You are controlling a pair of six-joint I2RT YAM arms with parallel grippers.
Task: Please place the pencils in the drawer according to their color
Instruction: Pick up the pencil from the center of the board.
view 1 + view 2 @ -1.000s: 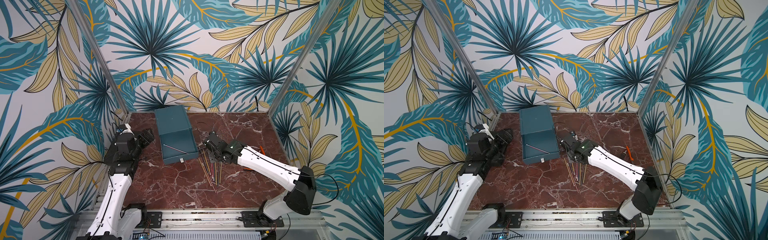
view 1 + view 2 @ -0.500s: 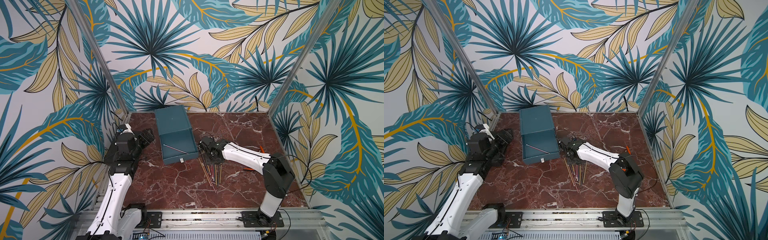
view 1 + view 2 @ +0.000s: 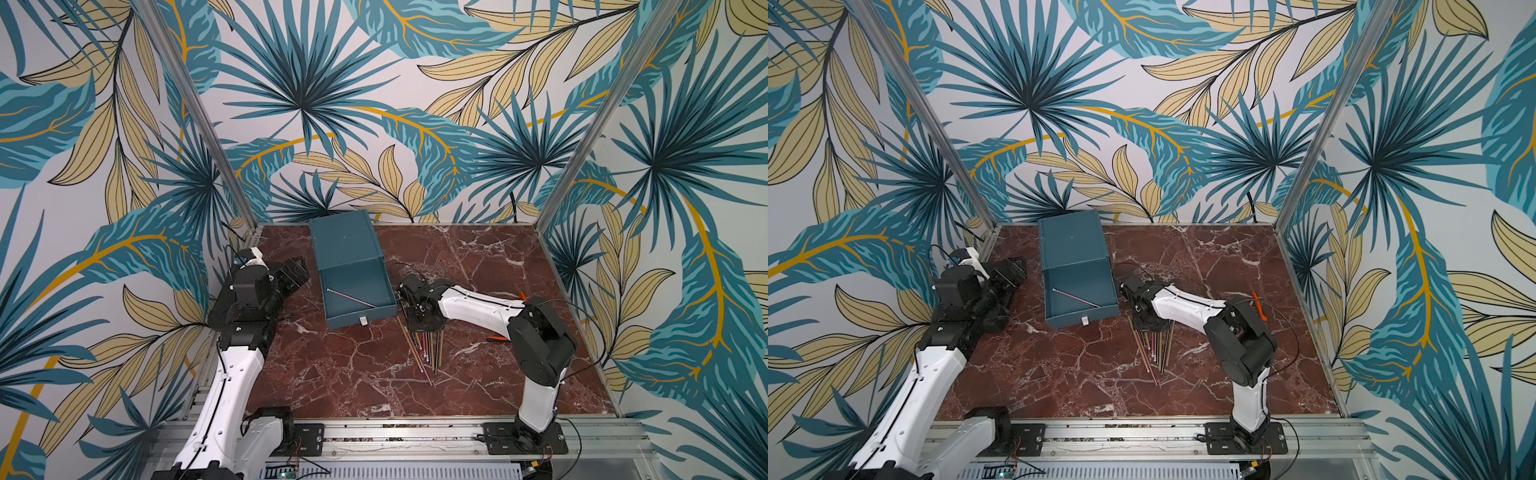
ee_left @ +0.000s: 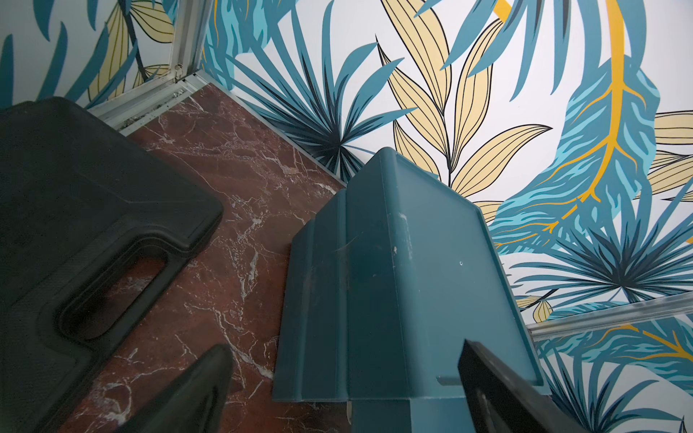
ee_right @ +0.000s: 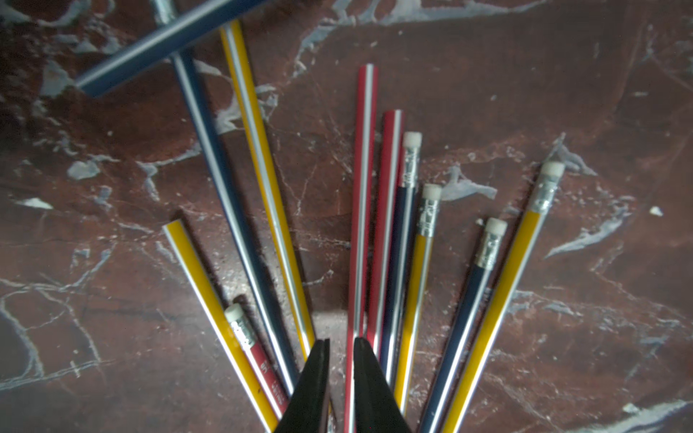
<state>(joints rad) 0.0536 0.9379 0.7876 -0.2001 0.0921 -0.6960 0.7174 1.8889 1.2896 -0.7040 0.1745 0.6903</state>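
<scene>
One red pencil (image 3: 351,297) lies in the open drawer (image 3: 361,317); remaining pencils (image 3: 426,349) piled on counter (image 3: 478,257) beside it; right end effector (image 5: 339,343) nearly closed over pile, grip unclear; left end effector (image 3: 296,273) wide open.

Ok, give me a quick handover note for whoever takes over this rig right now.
Left gripper: jaws open, empty, beside the drawer cabinet.
Right gripper: jaws closing on a red pencil in the pile, not lifted.
Done: open drawer pulled out, one reddish pencil inside.
Left: all the other pencils, sorted by colour.
</scene>
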